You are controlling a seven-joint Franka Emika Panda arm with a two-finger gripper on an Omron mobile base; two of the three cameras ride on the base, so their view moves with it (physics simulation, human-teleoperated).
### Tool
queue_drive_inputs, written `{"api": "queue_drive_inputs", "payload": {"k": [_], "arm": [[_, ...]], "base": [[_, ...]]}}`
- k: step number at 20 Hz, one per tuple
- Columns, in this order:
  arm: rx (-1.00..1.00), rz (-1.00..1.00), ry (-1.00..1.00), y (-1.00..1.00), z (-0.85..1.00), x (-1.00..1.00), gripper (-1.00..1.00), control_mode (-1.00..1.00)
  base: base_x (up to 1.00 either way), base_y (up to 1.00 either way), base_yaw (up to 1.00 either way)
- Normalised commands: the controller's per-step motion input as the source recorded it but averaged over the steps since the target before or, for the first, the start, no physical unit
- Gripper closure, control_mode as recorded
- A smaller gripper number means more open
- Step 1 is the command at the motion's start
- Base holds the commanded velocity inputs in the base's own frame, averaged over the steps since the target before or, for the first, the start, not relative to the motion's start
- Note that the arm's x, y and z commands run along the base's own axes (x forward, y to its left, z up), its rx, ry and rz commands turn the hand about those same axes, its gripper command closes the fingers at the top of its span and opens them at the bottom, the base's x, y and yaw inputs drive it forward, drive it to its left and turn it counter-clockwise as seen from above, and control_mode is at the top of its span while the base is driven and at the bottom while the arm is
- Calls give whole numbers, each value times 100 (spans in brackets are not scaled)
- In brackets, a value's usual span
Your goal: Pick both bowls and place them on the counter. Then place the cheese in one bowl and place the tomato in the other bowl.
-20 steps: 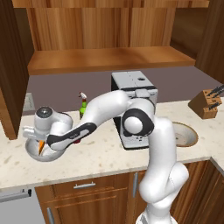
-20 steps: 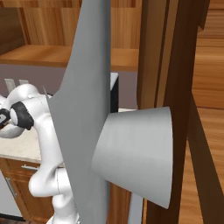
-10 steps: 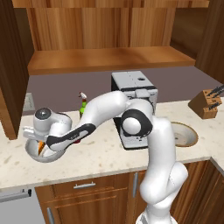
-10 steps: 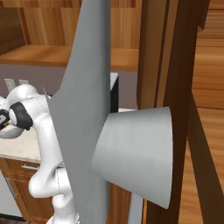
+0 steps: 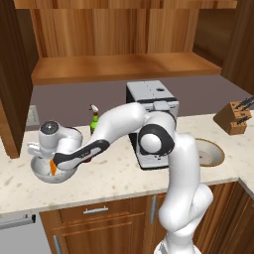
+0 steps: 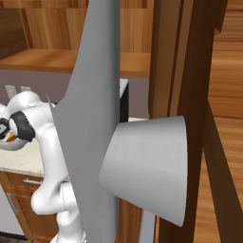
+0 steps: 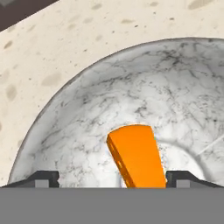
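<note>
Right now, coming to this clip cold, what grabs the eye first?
The orange cheese lying inside the marbled bowl at the counter's left end, with the gripper open right above it, one fingertip either side. Behind the arm stands a boxy silver appliance, and the tan bowl sits to its right.

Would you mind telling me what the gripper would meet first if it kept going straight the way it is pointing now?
Most likely the cheese, which lies between the open gripper tips inside the marbled bowl. Just behind it is the bowl's floor; exact depth is hard to judge.
</note>
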Motion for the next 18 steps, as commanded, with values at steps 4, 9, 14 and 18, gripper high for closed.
{"api": "queue_drive_inputs", "payload": {"k": [4,9,14,18], "arm": [[0,0,0,-19,28,-1,-100,-100],[0,0,0,-31,27,-11,-100,-100],[0,0,0,-41,20,-21,-100,-100],[0,0,0,-43,26,-21,-100,-100]], "base": [[0,0,0],[0,0,0],[0,0,0],[0,0,0]]}}
